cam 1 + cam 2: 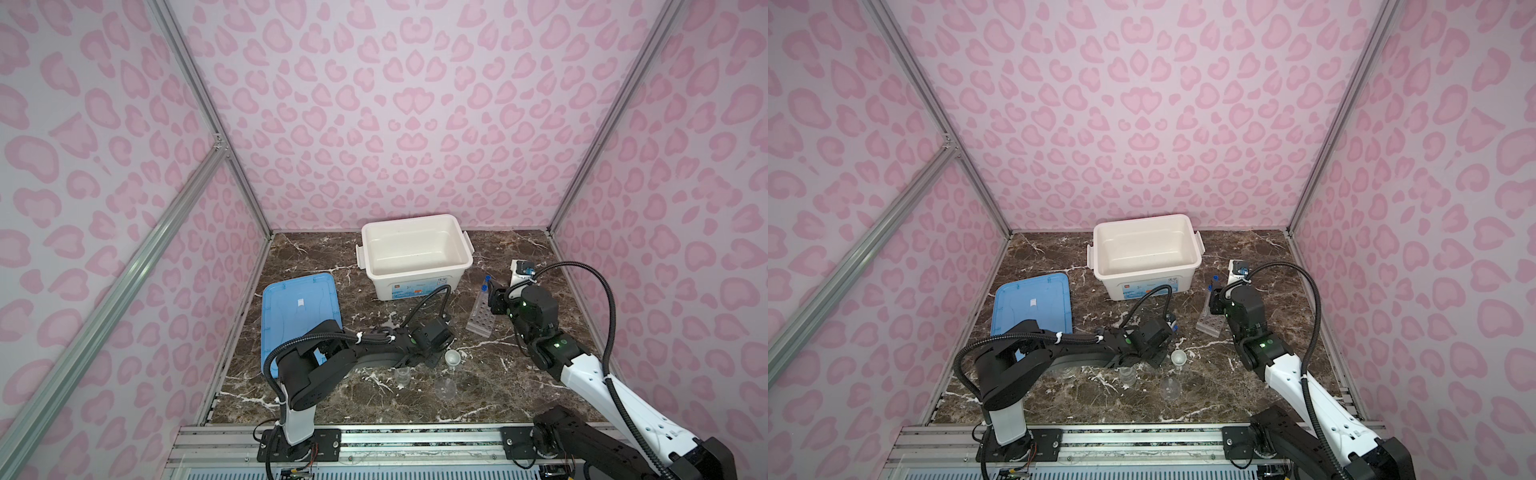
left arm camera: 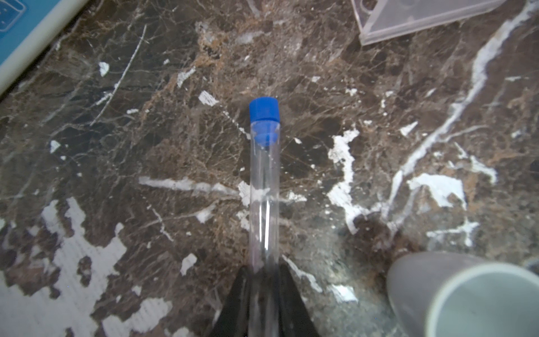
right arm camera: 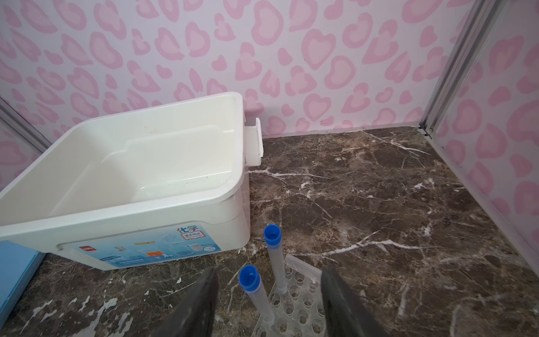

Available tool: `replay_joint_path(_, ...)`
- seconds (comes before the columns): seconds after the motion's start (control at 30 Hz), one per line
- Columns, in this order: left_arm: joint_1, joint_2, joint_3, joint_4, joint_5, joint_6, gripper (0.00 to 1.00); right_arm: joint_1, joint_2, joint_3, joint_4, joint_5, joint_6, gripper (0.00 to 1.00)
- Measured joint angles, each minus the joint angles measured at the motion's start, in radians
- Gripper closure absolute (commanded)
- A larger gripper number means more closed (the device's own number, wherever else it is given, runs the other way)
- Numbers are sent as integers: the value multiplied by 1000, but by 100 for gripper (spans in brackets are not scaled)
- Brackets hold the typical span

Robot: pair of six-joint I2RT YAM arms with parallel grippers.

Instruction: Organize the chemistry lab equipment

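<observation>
My left gripper [image 2: 264, 271] is shut on a clear blue-capped test tube [image 2: 264, 175] held low over the marble table; its cap [image 1: 1172, 321] peeks out past the wrist camera in a top view. A clear holed rack [image 1: 480, 318] stands to the right with two blue-capped tubes [image 3: 275, 262] upright in it. My right gripper [image 3: 269, 270] hangs open above that rack, one finger on either side of the tubes and touching neither. A small white bowl [image 1: 452, 357] and two clear glass beakers [image 1: 402, 376] [image 1: 446, 388] stand in front of the left gripper.
A large white bin [image 1: 415, 286] stands empty at the back centre, close to the rack. A flat blue lid [image 1: 299, 307] lies at the left, partly under my left arm. Patterned walls close in three sides.
</observation>
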Motion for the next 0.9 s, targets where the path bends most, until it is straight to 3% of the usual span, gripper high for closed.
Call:
replay_joint_path(0.43,5,-85,25,-22,-18,2,82,-2,-27,4,-22,-227,42,49)
replay_joint_path(0.9,-8,-244,8,53,-96,91,81,-2,93,56,-13,-486,130,53)
